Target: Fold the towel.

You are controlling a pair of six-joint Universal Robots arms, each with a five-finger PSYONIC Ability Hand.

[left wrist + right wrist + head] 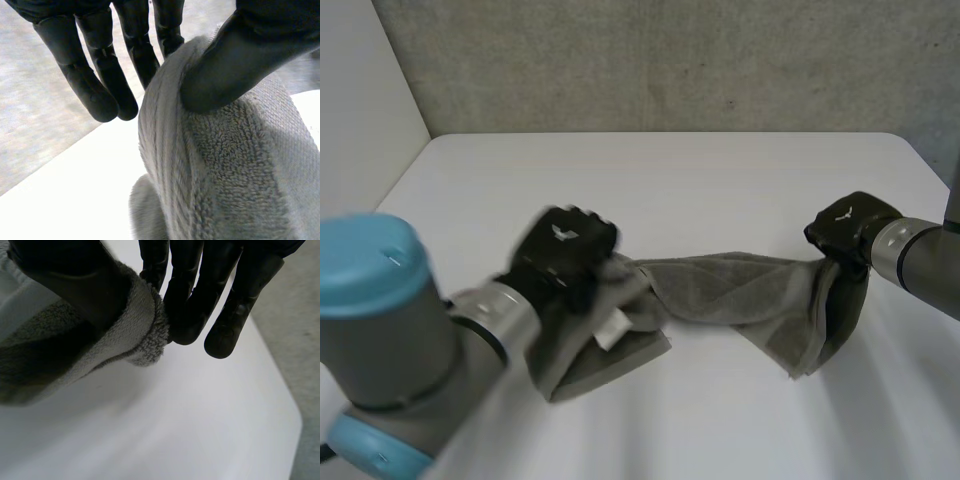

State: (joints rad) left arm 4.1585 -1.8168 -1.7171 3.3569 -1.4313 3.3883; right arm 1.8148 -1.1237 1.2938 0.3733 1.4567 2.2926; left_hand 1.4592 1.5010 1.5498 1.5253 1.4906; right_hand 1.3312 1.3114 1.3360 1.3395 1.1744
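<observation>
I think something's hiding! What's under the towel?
The left hand and right hand pinch the towel up; below it I see white table. The spots under its drooping ends are covered.

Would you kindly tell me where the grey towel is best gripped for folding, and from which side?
Probably at its two ends, one hand each, coming from above and pinching the edge. The towel is long and limp, held up over the table between the left hand and right hand, which pinch it there.
</observation>
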